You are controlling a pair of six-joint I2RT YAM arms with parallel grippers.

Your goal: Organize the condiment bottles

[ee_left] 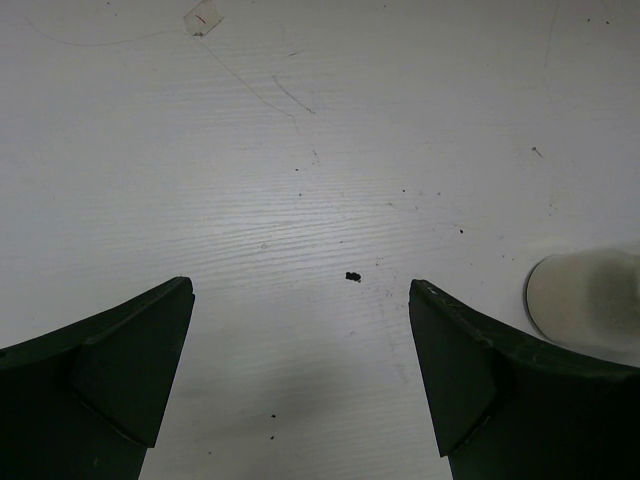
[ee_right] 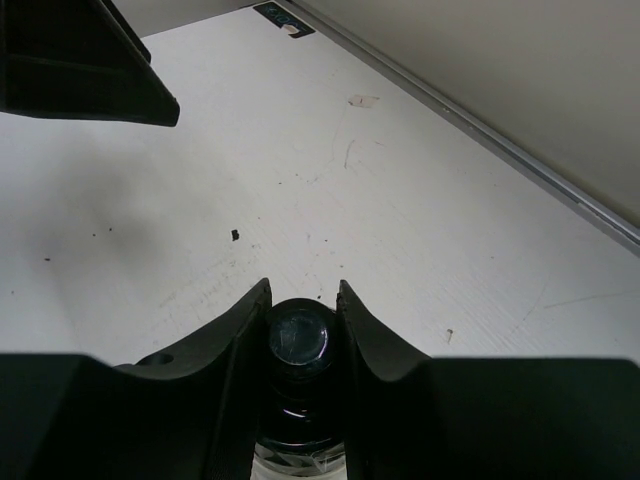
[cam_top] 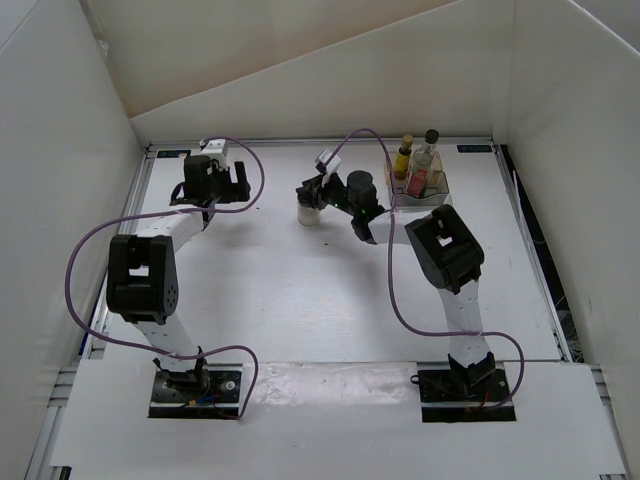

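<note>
The black-capped bottle (ee_right: 300,335) stands upright well left of the rack (cam_top: 420,185). The right gripper (ee_right: 303,295) is clenched on its cap from either side, a hold that should keep it vertical for carrying. Whether its base touches the desk (cam_top: 300,300) I cannot tell. In the rack a tall clear bottle (cam_top: 428,150) and a yellow bottle (cam_top: 403,155) already stand, so this one likely joins them. Farther left of the rack, the left gripper (ee_left: 300,285) hangs released over bare desk, out of the way.

Jar (cam_top: 308,214) centre, rack (cam_top: 436,190) far right; near table (cam_top: 290,300) free.
</note>
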